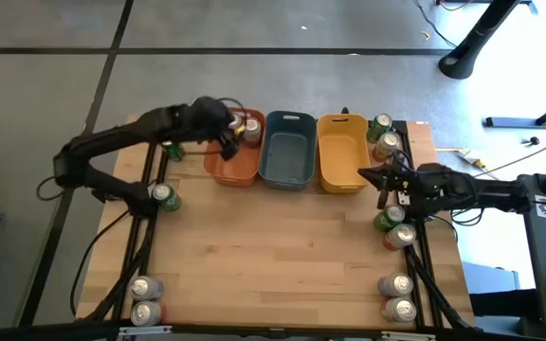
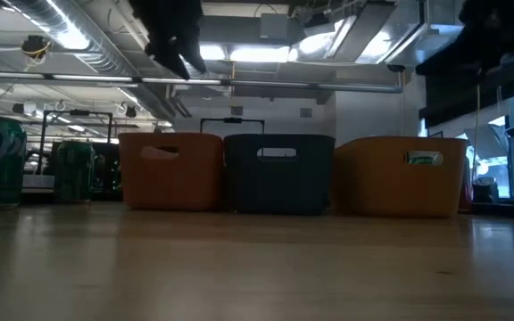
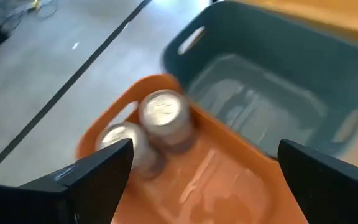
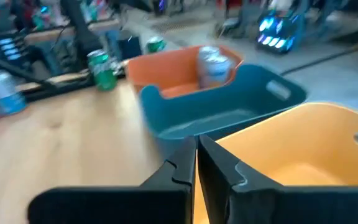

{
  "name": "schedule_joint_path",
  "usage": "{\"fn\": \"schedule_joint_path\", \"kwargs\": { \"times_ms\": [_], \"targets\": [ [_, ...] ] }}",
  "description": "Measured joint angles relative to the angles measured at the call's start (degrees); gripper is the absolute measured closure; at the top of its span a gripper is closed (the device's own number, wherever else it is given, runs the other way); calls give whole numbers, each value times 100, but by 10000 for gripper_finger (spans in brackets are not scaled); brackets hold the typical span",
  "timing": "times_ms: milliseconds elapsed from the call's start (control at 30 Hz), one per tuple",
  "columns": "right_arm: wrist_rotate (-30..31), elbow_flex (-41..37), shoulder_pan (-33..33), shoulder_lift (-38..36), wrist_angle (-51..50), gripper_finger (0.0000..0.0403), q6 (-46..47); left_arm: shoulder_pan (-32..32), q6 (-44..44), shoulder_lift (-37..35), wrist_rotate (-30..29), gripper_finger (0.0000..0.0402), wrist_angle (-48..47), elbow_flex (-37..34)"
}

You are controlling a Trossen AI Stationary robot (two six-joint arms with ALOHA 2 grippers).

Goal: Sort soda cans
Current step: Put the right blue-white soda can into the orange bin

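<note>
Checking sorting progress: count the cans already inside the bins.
2, both in the orange bin: one can and a second can beside it at the bin's far end. The grey-blue bin and yellow bin look empty, though the walls may hide something.

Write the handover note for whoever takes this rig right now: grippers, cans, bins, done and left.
Left gripper: open, empty, above the orange bin.
Right gripper: shut, empty, beside the yellow bin.
Done: two cans in the orange bin's far end.
Grey-blue bin and yellow bin hold no cans.
Left: green cans on the table's left, a green and an orange-red pair at far right and mid right, silver-topped pairs at both near corners.
</note>
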Motion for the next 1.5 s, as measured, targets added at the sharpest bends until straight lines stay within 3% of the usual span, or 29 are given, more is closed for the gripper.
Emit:
{"fn": "schedule_joint_path", "kwargs": {
  "times_ms": [300, 500, 667, 800, 1000, 1133, 1300, 1500],
  "targets": [
    [-1462, 1944, 107, 2144, -1249, 399, 481, -1044, -288, -557, -1, 16, 1502, -1190],
    [-1306, 3411, 1104, 3573, -2812, 400, 1324, -1493, -97, -576, -3, 16, 2452, -1645],
    [-926, 4340, 2242, 4548, -3500, 399, 2548, -1700, 172, -576, -3, 16, 3022, -1862],
    [-968, 4744, 3101, 5107, -3984, 401, 3830, -1781, 344, -574, -3, 16, 3330, -1964],
    [-1659, 4767, 3883, 5525, -4124, 391, 6145, -1802, 464, -573, -3, 16, 3862, -2153],
    [-2101, 4757, 4277, 5782, -4137, 380, 6928, -1800, 466, -572, -3, 16, 3968, -2158],
    [-3107, 4749, 4276, 5888, -4612, 325, 8005, -1800, 464, -572, -3, 16, 3959, -2158],
    [-3759, 4750, 4284, 5840, -5021, 196, 8770, -1800, 502, -572, -3, 16, 3951, -2158]
  ]
}}
